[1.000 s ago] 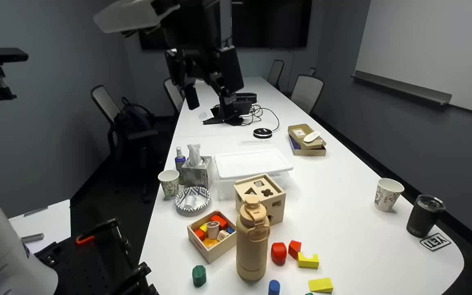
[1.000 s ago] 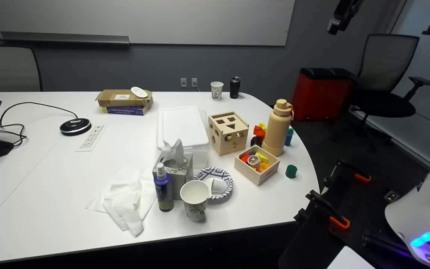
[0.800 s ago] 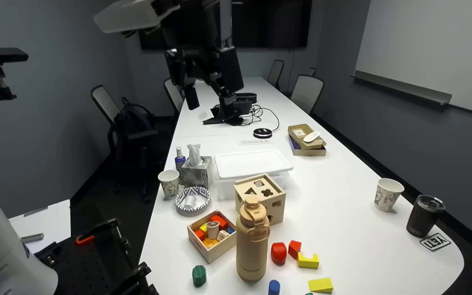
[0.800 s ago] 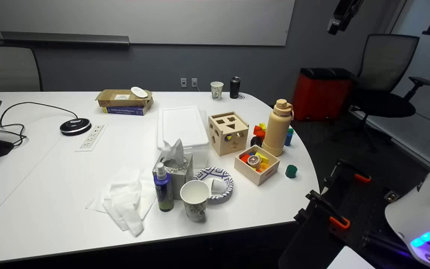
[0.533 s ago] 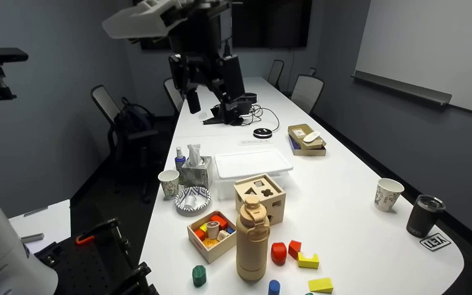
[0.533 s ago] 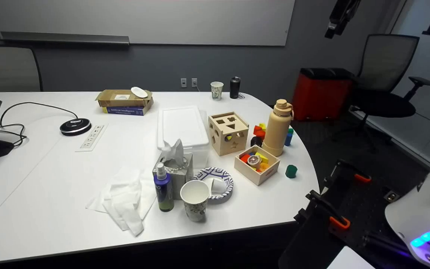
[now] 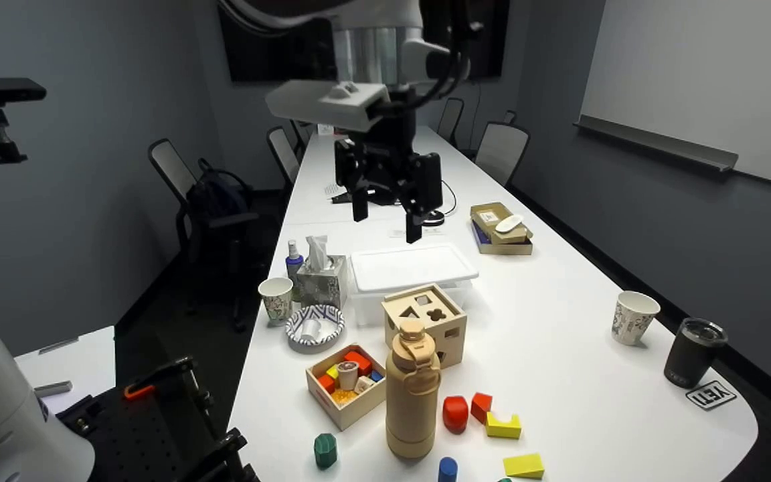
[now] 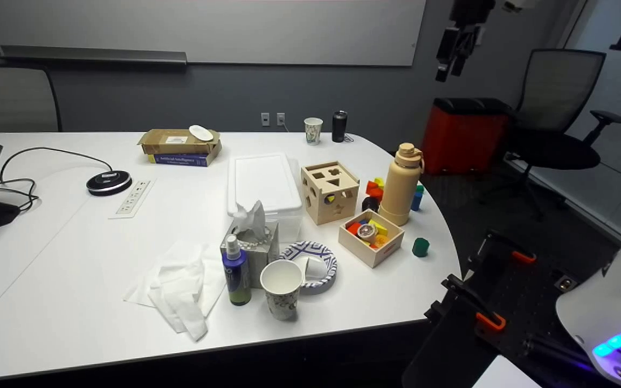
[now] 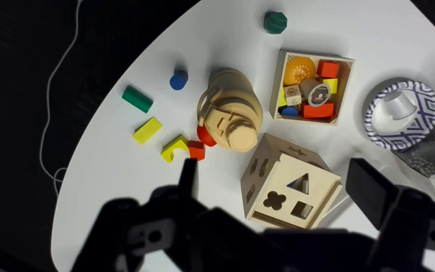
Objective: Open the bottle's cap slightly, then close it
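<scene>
The tall tan bottle (image 7: 411, 408) stands upright on the white table, and it also shows in an exterior view (image 8: 399, 188) and in the wrist view (image 9: 232, 83). Its tan cap (image 7: 412, 329) sits on top, and it shows in the wrist view (image 9: 242, 136) from above. The strap loop hangs at the bottle's side. My gripper (image 7: 387, 224) is open and empty, high above the table and apart from the bottle. In the wrist view my gripper (image 9: 273, 177) has its fingers spread wide on either side of the wooden box, with the bottle above the left finger.
The wooden shape box (image 9: 296, 189) stands close to the bottle. A small tray of blocks (image 7: 332, 407) is beside it. Loose blocks such as a red one (image 7: 455, 414) and a green one (image 7: 325, 450) lie around. A lidded plastic bin (image 7: 412, 268) stands behind.
My arm and open gripper have come down and moved over the table, rightward in an exterior view and leftward in an exterior view. The bottle and other objects have not moved.
</scene>
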`<control>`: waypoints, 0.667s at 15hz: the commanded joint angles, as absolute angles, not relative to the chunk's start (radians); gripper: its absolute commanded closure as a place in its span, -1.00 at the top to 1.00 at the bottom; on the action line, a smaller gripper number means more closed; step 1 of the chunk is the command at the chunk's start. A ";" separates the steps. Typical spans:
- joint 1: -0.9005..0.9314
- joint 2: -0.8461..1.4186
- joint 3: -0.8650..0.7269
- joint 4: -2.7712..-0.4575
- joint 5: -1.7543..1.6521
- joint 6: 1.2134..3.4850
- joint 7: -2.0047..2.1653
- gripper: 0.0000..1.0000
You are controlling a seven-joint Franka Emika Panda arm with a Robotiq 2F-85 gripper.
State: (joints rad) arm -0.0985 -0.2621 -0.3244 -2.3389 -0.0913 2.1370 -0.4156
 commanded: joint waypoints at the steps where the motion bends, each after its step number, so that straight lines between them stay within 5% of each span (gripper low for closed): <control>1: -0.118 -0.070 -0.302 -2.249 -0.072 2.194 -0.431 1.00; 10: -0.177 0.177 -0.231 -2.226 -0.074 2.350 -0.419 1.00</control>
State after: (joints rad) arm -0.1416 0.1185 -0.2602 -2.2541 -0.0813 2.3221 -0.4156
